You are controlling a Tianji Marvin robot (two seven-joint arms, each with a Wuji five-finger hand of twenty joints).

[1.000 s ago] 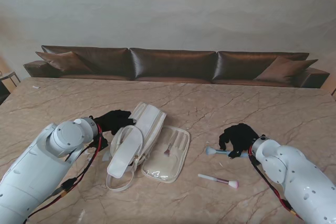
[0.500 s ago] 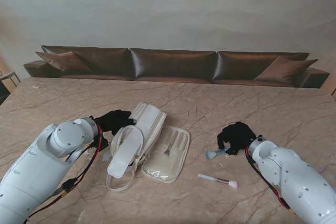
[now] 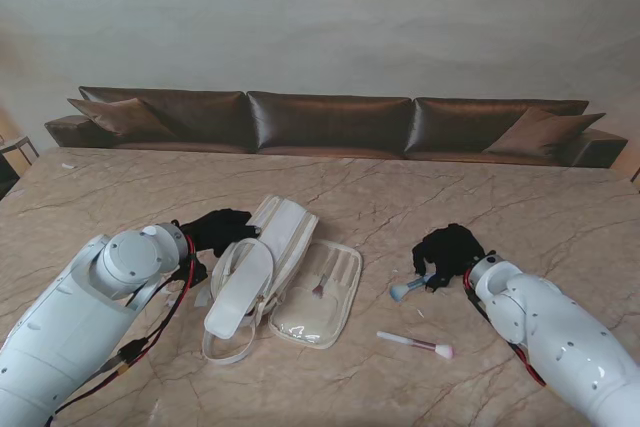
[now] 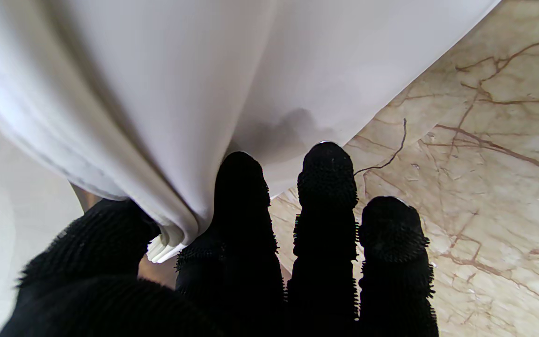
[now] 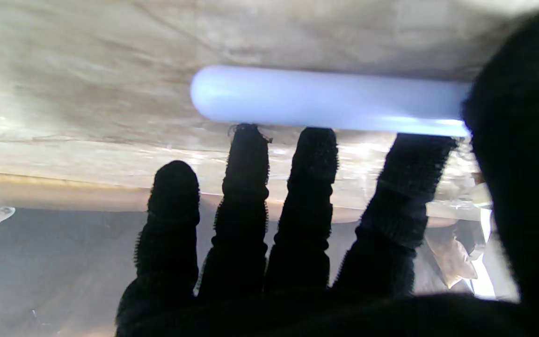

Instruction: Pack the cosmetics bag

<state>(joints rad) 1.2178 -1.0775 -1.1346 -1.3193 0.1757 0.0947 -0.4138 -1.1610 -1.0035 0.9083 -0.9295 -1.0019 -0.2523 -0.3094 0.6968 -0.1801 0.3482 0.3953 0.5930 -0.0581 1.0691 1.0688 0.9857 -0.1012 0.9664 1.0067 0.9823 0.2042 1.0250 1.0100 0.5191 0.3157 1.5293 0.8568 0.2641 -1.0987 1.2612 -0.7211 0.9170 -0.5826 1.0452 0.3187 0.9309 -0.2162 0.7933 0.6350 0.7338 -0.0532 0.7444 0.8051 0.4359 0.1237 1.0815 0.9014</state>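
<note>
The white cosmetics bag point(image 3: 270, 262) lies open in the middle of the marble table, with a small brush point(image 3: 322, 283) lying in its flat right half. My left hand point(image 3: 215, 230) is at the bag's left side; in the left wrist view thumb and fingers point(image 4: 241, 210) pinch the bag's white edge point(image 4: 176, 229). My right hand point(image 3: 450, 252) is shut on the light blue brush point(image 3: 408, 289), whose head points toward the bag. In the right wrist view its blue handle point(image 5: 325, 100) sits between thumb and fingertips point(image 5: 246, 154). A pink-tipped brush point(image 3: 416, 344) lies on the table nearer to me.
A long brown leather sofa point(image 3: 330, 122) runs along the table's far edge. A small side table point(image 3: 14, 147) stands at the far left. The bag's loose strap point(image 3: 230, 352) loops toward me.
My right hand has shifted left and slightly farther from me with the blue brush, tilting the handle end up. The left hand and the bag have stayed put.
</note>
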